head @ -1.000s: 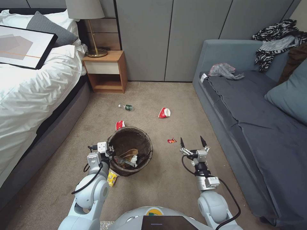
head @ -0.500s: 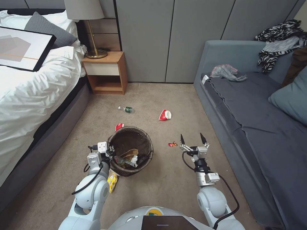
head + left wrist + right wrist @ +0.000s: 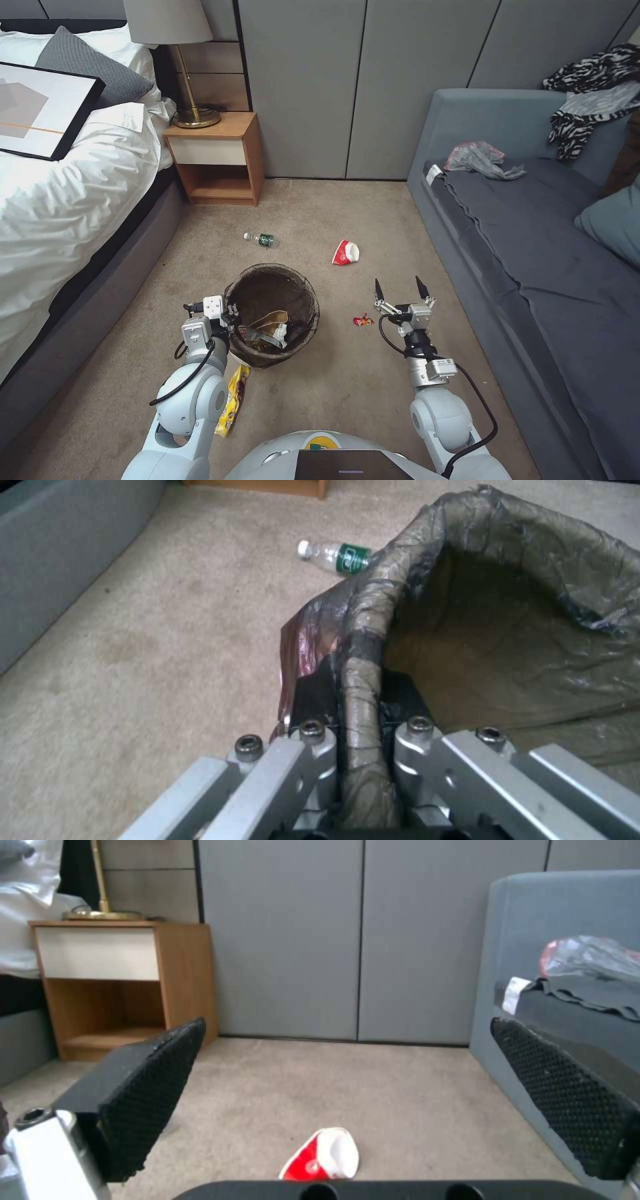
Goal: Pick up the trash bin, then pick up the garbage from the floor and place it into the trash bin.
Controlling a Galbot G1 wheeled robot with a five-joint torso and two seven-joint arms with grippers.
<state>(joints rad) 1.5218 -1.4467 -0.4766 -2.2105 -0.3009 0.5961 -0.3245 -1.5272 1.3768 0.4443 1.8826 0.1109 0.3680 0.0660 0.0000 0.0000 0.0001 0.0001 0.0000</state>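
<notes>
The trash bin (image 3: 303, 293), round with a dark brown liner, hangs in front of me with paper and wrappers inside. My left gripper (image 3: 231, 315) is shut on its near-left rim; in the left wrist view the liner-wrapped rim of the trash bin (image 3: 363, 645) runs between the fingers of the left gripper (image 3: 357, 692). My right gripper (image 3: 402, 291) is open and holds nothing, just right of a small red wrapper (image 3: 363, 321) on the floor (image 3: 333, 387). More garbage lies around: a crushed red-and-white cup (image 3: 345, 253), a small plastic bottle (image 3: 261, 239) and a yellow wrapper (image 3: 233, 399).
A bed (image 3: 73, 193) runs along the left and a grey sofa (image 3: 533, 253) along the right. A wooden nightstand (image 3: 213, 157) with a lamp stands at the back wall. In the right wrist view the cup (image 3: 323, 1155) lies ahead between the open fingers (image 3: 147, 1090).
The whole view has shifted: the camera moved forward, so the floor litter sits lower in the picture. The yellow wrapper now shows on the near side of the bin. Both grippers keep their poses.
</notes>
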